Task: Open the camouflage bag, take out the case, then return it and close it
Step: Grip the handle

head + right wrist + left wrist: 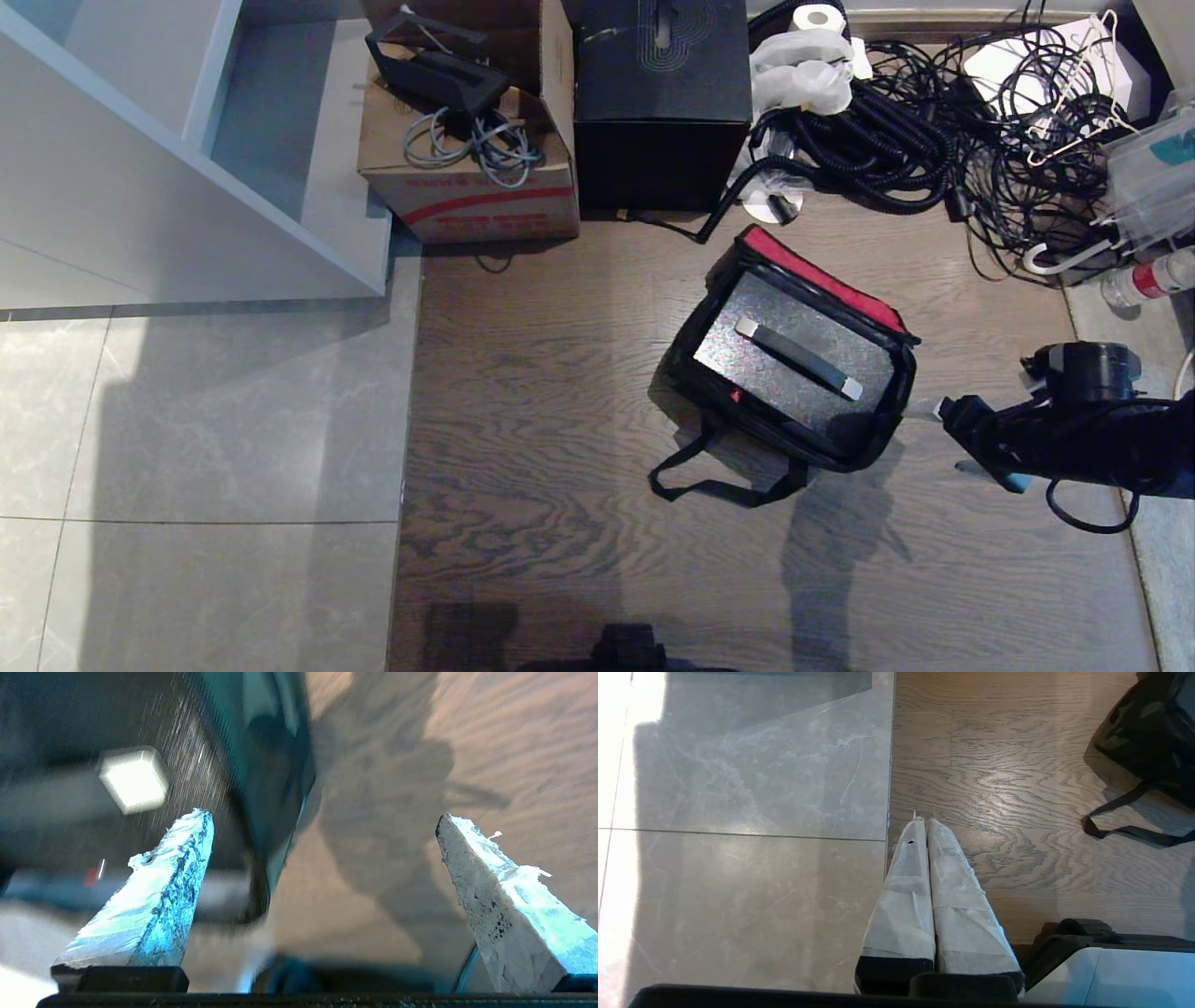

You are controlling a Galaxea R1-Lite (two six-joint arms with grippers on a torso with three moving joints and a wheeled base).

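The camouflage bag (885, 422) stands open on the wood floor, its red-edged lid (822, 275) folded back. Inside it sits the speckled black case (747, 359), top up, showing a bar handle (798, 357) with white ends. My right gripper (968, 445) hovers just right of the bag, open and empty. In the right wrist view its fingers (187, 849) spread wide beside the bag's rim (275, 788), with the case (187, 765) and one white handle end (133, 785) beyond. My left gripper (923, 820) is shut and parked over the floor, far from the bag (1153, 732).
A cardboard box (467, 177) and a taller black box (663, 103) stand behind the bag. Tangled black cables (934, 121) fill the back right, with a bottle (1153, 277) near them. A white cabinet (187, 140) is at the left. The bag's strap (719, 485) trails forward.
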